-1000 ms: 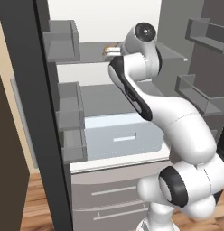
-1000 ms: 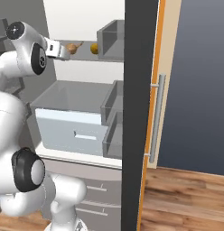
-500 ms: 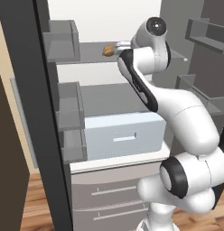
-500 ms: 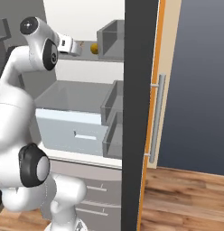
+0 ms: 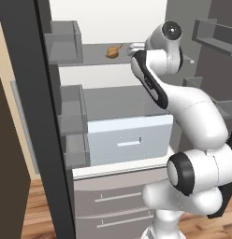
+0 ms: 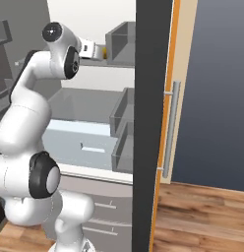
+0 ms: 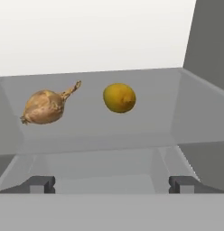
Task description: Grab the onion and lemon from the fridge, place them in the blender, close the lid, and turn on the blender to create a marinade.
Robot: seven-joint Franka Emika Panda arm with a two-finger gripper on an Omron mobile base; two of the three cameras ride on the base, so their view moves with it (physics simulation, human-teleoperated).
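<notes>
Since a second ago the arm has swung right, so that the onion (image 5: 112,52), then half hidden behind the hand, now lies in plain sight on the upper shelf (image 5: 90,56) in the left base view. No brand, label or writing can be read anywhere.

From the hand view, going left to right: the onion (image 7: 45,106) rests on the grey shelf (image 7: 154,113) with its thin stem pointing up and to the right, and the lemon (image 7: 119,97) sits just beside it to the right, the two apart and not touching. Both lie around the middle of the shelf, well beyond the fingers (image 7: 38,184), which are spread wide at the near edge and hold nothing. The onion is far of the left fingertip; the lemon lies roughly between the two tips, a little right of midway.

From the right base view the gripper (image 6: 97,51) hovers at the upper shelf's level, beside a door bin (image 6: 121,44).
</notes>
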